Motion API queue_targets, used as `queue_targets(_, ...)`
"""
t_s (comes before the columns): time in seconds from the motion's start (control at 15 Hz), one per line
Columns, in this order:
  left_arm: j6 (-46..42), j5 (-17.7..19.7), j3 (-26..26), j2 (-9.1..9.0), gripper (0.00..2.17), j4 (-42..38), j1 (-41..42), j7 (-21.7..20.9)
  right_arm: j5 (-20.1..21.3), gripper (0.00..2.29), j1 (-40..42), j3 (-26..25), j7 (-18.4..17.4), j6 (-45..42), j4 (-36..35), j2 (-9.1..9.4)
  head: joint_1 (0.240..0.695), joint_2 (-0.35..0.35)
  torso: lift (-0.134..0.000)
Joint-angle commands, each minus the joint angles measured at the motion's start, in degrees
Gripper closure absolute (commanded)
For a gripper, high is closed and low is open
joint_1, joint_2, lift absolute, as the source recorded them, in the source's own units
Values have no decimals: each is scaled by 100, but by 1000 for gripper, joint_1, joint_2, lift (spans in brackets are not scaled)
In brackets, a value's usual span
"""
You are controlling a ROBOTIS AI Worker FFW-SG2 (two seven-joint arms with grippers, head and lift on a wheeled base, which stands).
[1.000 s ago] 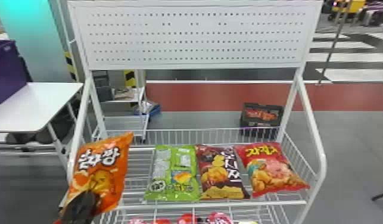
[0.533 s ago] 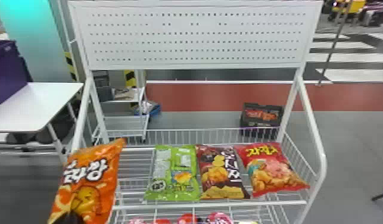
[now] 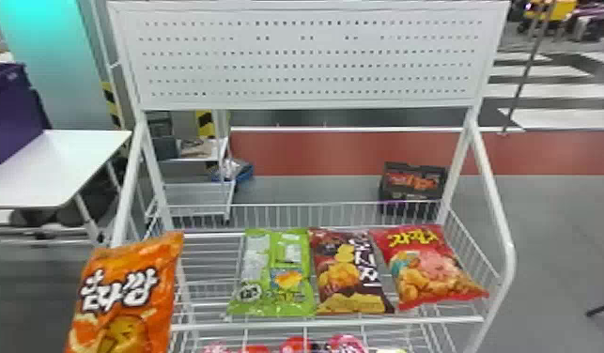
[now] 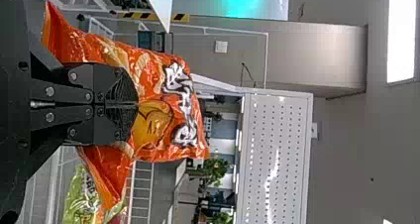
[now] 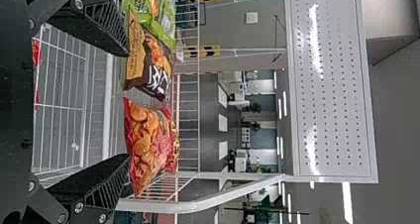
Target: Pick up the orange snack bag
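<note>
Left pincer point(image 4: 137, 105) grips the orange snack bag point(image 3: 127, 293), top up, long axis leaning right.

orange snack bag point(image 3: 124, 295), tilted, held aloft

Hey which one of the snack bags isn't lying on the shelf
The orange snack bag: the left gripper holds it, while the green bag, brown bag and red bag lie on the wire shelf.

The bottom of the orange snack bag point(image 3: 166, 291) is cut off by the head view's lower edge, as are the red and pink packets point(image 3: 345, 344). In the left wrist view, the bag is partly covered by the left gripper point(image 4: 137, 105).
</note>
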Motion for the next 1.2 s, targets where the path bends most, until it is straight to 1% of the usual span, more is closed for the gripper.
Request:
queue_targets(0.0, -104, -28, -11, -11, 1801, 110, -16, 1, 8, 174, 13, 6, 0, 10, -22, 0, 499, 0, 0)
queue_targets(0.2, -175, -28, -11, -19, 1801, 242, -51, -8, 8, 174, 40, 6, 0, 10, -49, 0, 499, 0, 0)
queue_targets(0.67, -210, -28, -20, -11, 1801, 242, -51, -35, 8, 171, 40, 6, 0, 10, -58, -18, 499, 0, 0)
queue_targets(0.87, -192, -151, -55, -19, 1804, 251, -51, -17, 8, 174, 40, -2, 0, 10, -58, -26, 499, 0, 0)
queue_targets(1.13, -192, -160, -63, -19, 1804, 268, -60, -26, 8, 174, 40, -2, 0, 10, -49, -26, 499, 0, 0)
